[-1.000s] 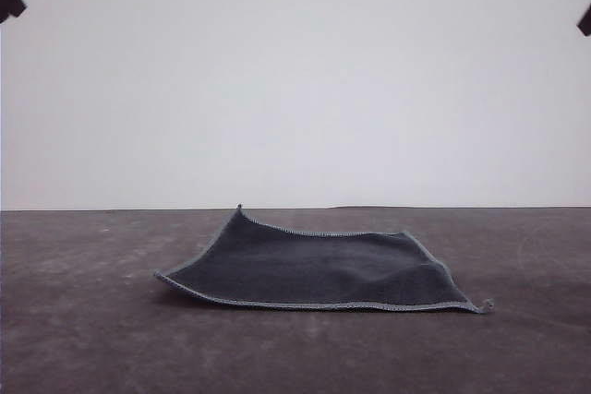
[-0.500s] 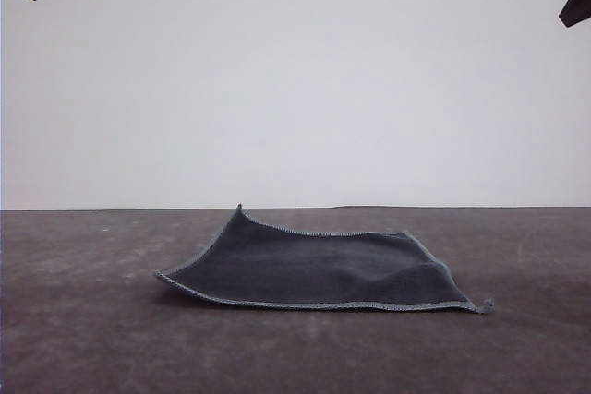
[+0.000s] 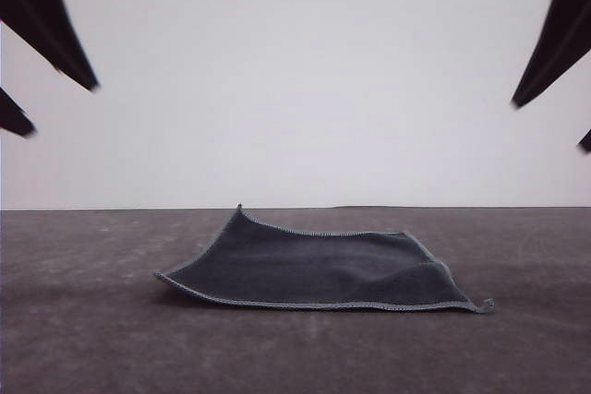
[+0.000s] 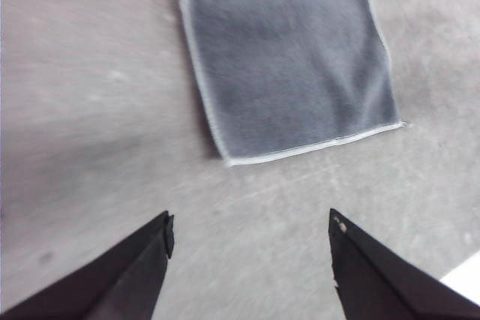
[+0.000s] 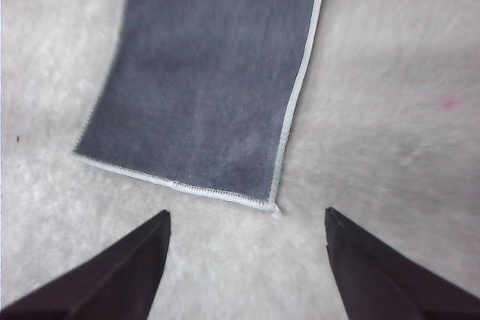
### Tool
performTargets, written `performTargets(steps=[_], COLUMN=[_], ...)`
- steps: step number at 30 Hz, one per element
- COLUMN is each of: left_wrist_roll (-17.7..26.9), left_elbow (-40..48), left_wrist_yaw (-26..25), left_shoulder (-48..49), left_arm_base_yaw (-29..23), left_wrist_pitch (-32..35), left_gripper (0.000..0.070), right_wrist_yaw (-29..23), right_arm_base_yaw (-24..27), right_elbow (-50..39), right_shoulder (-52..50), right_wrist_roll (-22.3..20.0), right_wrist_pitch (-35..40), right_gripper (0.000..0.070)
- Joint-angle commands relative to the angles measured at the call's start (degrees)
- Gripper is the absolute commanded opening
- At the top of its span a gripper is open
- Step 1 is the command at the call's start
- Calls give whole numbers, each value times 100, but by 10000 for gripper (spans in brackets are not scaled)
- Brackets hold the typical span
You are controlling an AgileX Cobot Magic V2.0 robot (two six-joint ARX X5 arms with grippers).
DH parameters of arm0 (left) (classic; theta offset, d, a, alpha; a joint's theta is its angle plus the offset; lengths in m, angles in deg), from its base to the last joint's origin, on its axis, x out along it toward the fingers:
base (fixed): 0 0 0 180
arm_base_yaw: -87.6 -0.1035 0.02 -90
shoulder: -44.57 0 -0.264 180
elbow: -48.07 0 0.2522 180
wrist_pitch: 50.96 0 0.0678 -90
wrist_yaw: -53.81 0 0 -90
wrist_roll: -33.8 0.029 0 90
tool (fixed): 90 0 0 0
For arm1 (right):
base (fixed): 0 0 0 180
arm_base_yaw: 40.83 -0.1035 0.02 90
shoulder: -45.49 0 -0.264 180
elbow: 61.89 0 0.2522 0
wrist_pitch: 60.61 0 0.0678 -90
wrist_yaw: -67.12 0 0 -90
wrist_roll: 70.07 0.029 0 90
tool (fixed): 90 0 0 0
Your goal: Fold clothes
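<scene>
We see a dark, matte table [image 3: 83, 320] running the full width of the front view, its far edge meeting a plain pale wall [image 3: 295, 80] behind it. One cloth [image 3: 314, 269] lies near the middle of the table, dark grey side up, with light stitched edging all round. It is spread out but not quite flat: the far left corner peaks up a little, the near right corner curls, and a soft ridge runs across its right part. Bare table lies on every side of the cloth, to the left, to the right and in front. Our left gripper [image 3: 51, 103] hangs high at the left edge of the front view, well above the table and well to the left of the cloth; its two dark tapered fingers stand apart with nothing between them. Our right gripper [image 3: 554, 122] hangs high at the right edge in the same way, fingers spread and empty, well clear of the cloth. In the left wrist view the left gripper [image 4: 251, 226] points down at bare table just short of a corner of the cloth [image 4: 289, 58], not touching it. In the right wrist view the right gripper [image 5: 247, 219] likewise hovers over bare table just short of the cloth [image 5: 206, 73], near its edging, fingers wide and holding nothing.
</scene>
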Motion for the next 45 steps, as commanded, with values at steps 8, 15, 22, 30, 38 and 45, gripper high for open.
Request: performTargets(steps=[8,15,22,30,38,45], left_wrist_roll=[-74,14,182,246,252,247], left_elbow=[-257,-896,-1827,-3102,-4022,-4061], left_wrist_yaw=[-239,-371,-380,-561,-576,-570], left_shoulder=[-1614,-2958,-4211,-5387,-6121,-6187], left_arm_base_yaw=[-50,-193,-307,-328,-330,-380], left_wrist_pitch=[1207,1675,1761,1635,1295,1655], left_gripper=[395,395,395,395,395,395], right_wrist_yaw=[699,1337,1889,2205,2487,2591], right_arm_base_yaw=[259,659,1013,1115,1062,951], right_elbow=[94,96,551,1764,2922,3552], right_shoulder=[1883,3273,4376,5429,6322,6868], right_wrist_roll=[311,443,531,532,574,651], right_wrist_pitch=[1664,2767,3289,3189,3041,3031], right_gripper=[412,412,412,412,412,412])
